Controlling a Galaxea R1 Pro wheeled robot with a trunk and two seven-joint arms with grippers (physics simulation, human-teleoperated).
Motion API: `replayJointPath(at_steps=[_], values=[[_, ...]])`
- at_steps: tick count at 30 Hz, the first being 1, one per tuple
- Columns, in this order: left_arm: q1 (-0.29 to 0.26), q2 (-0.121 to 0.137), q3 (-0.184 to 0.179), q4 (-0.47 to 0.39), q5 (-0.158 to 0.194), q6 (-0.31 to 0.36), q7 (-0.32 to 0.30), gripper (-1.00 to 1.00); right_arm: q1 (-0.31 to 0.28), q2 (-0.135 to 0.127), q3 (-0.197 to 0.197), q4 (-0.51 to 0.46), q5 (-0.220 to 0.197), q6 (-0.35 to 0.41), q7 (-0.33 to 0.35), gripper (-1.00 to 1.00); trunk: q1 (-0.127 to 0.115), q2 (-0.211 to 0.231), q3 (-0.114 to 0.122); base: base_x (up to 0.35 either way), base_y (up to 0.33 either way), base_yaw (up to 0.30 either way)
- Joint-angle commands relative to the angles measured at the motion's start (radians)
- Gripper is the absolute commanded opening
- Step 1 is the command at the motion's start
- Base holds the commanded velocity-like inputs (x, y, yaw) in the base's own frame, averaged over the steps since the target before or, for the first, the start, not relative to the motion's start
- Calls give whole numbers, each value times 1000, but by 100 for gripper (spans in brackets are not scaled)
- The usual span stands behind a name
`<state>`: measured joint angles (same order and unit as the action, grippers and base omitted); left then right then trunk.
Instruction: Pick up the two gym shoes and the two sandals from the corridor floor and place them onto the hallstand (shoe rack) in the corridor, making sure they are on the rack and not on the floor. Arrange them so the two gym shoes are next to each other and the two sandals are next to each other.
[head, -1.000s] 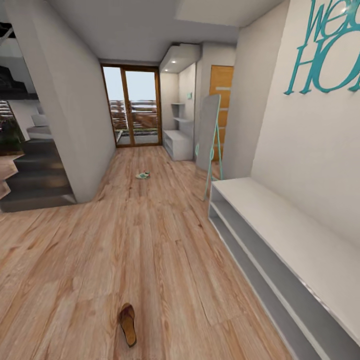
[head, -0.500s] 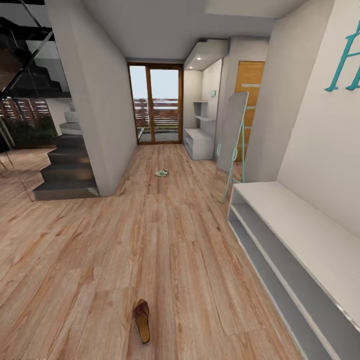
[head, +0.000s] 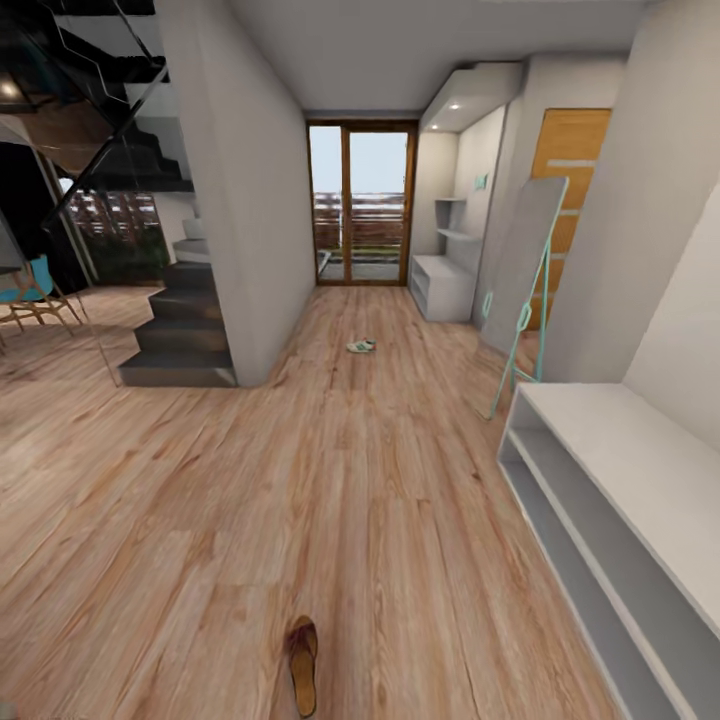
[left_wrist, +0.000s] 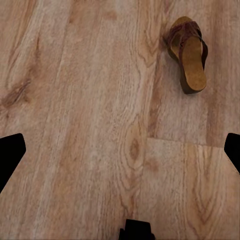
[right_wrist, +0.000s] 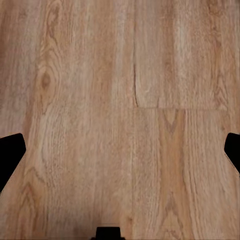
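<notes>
1. Flooring: corridor floor of light brown wood-grain planks, matte, with visible knots and plank seams.
2. Sandal: dark reddish-brown strap over a tan footbed, flat elongated oval; lies on the floor at the near edge of the head view, long axis running roughly along the corridor, strap end toward the far door. Also seen in the left wrist view, sole down, alone on the planks.
3. Gym shoe: white with green marks, small at this range, on the floor mid-corridor, long axis lying roughly across the corridor; toe direction cannot be told.
4. Hallstand: pale grey boxy unit against the right wall near the glass door, wall shelves above it.
5. White bench: smooth, two open shelves, close on the right; tilted mirror with teal frame just beyond.
6. Left gripper and right gripper: black fingertips at opposite picture edges, spread wide, nothing between, above bare floor.
7. Change against earlier frames: camera turned left; staircase and teal chair now more exposed, wall lettering out of frame. Shoes unmoved on the floor.
</notes>
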<state>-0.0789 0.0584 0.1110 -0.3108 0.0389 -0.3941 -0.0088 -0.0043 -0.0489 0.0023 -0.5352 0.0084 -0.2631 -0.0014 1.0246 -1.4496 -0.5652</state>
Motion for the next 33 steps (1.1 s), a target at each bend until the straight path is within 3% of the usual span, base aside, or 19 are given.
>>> replayJointPath(at_steps=[1, 20, 33], values=[[-1, 0, 0, 1, 4, -3, -1, 100, 0, 0, 0, 0, 1, -3, 0, 100, 0, 0, -2, 262, -160, 266], [-1, 0, 0, 1, 4, -4, 0, 100, 0, 0, -1, 0, 1, -3, 2, 100, 0, 0, -17, 154, -245, 253], [-1, -1, 1, 1, 4, -4, 0, 100, 0, -2, 1, -1, 6, -4, 4, 100, 0, 0, -20, 150, -278, 50]])
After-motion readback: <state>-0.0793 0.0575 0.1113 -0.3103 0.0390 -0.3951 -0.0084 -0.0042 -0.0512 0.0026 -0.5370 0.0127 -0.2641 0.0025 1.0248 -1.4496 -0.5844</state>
